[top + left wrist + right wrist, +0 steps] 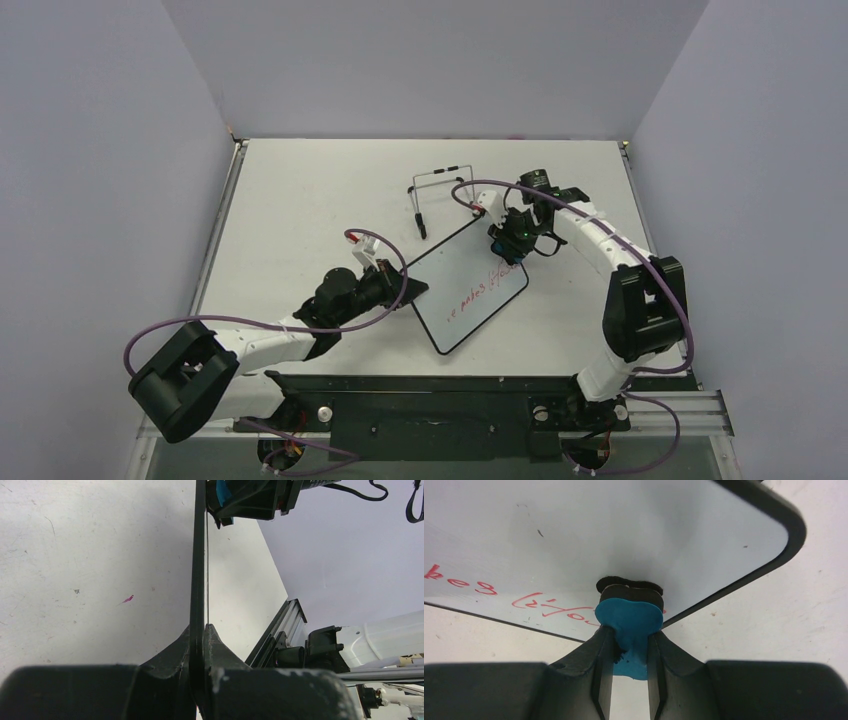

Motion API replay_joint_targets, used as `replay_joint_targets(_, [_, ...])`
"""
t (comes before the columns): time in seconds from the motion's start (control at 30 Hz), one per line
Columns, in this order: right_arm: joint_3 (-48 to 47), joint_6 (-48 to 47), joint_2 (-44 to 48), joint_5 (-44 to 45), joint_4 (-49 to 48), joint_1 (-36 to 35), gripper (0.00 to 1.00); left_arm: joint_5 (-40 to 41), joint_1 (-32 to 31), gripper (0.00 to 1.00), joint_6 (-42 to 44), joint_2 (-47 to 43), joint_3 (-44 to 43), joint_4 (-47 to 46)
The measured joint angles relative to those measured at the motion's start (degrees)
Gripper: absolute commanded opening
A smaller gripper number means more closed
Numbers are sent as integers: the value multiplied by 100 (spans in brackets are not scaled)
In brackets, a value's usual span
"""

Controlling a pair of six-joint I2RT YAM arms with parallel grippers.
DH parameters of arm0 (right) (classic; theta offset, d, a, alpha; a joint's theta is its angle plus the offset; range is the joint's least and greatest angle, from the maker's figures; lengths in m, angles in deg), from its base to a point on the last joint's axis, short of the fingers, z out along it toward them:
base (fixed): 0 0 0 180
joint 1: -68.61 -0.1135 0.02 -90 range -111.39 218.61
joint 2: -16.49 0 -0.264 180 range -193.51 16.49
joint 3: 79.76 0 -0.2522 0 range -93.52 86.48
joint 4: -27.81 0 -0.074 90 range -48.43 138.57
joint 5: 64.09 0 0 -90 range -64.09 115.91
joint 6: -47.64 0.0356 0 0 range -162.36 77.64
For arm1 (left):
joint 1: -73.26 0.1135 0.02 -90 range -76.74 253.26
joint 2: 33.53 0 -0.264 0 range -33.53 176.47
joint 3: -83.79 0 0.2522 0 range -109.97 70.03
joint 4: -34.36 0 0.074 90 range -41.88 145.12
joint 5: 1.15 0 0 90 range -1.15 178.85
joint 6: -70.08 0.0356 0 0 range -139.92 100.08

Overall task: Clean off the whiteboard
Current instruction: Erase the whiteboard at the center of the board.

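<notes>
Partly hiding red writing (469,584), right tool (629,647) clamps blue eraser (628,616) on whiteboard (624,530); left tool (200,636) pinches its edge.

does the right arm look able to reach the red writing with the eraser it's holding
Probably yes. The right gripper holds the eraser against the whiteboard face beside the red writing, with nothing between them. The left gripper clamps the opposite edge, clear of the text.
</notes>
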Motion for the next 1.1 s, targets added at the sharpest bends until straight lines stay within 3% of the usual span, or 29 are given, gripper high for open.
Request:
replay_joint_targets(0.47, [494, -55, 225, 28, -188, -348, 0, 61, 0, 0, -140, 37, -9, 13])
replay_joint_targets(0.8, [-37, 162, -59, -42, -28, -164, 0, 98, -2, 0, -48, 70, -42, -33])
replay_joint_targets(1.1, [321, 11, 68, 131, -116, -439, 0, 151, 2, 0, -107, 70, -52, 15])
